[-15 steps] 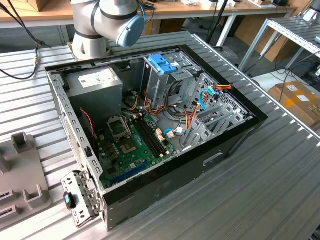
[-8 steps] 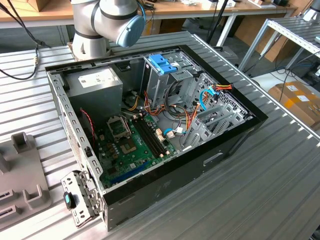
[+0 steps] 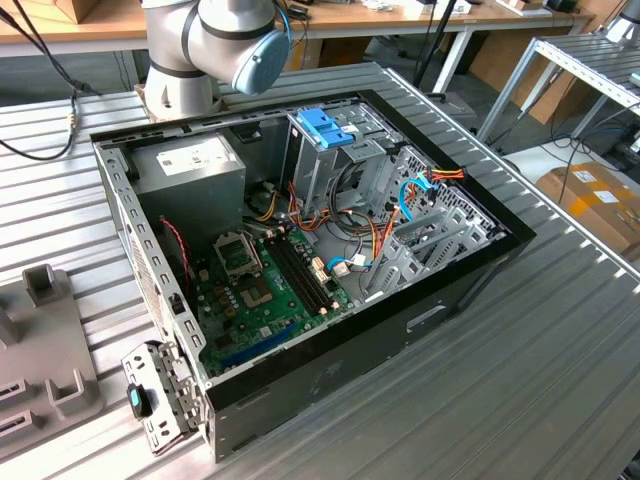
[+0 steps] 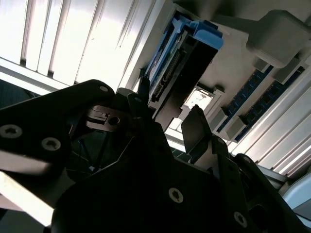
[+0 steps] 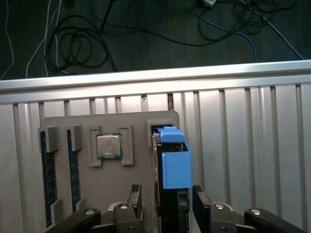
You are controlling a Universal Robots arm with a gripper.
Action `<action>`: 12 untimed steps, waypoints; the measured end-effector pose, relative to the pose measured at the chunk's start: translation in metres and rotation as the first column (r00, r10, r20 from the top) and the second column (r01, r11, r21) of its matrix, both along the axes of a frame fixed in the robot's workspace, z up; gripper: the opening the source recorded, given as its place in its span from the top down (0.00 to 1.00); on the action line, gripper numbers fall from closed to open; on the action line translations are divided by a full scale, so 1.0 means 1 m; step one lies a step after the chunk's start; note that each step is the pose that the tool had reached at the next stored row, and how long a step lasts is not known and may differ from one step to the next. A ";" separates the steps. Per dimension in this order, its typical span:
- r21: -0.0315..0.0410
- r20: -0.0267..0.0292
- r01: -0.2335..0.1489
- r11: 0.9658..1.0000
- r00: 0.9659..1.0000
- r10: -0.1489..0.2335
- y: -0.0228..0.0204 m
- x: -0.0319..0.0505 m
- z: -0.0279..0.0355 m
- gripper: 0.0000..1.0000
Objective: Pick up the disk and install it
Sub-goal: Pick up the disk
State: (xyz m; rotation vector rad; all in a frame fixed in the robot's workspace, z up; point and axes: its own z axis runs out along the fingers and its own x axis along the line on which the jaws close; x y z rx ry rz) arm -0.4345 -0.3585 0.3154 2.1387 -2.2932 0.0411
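A: Fingers?

B: Gripper is partly open, one finger on each side of the disk. A gap shows on at least one side, so nothing is clamped. Both wrist views show this.

A: Where's the disk?

B: On its edge in a slot of the grey holder tray, blue rail end up. The slot sits along the tray edge farthest from the memory sticks, just beside the processor chip in its pocket.

A: Second wrist view?

B: The disk shows its connector side, and the gripper straddles its near end.

A: Exterior?

B: An open computer case is in the middle of the ribbed metal table. The tray is at the table's edge on the exterior view's left, close beside the case. A blue latch piece tops the drive cage inside the case.
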 end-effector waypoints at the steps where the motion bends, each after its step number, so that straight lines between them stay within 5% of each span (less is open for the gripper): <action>1: 0.000 0.000 0.000 1.000 1.000 0.000 0.0000 -0.0001 -0.0010 0.46; 6: 0.000 0.000 -0.002 1.000 1.000 0.002 0.0004 0.0004 -0.0073 0.46; 12: 0.000 0.000 -0.002 1.000 1.000 0.002 0.0005 0.0008 -0.0074 0.46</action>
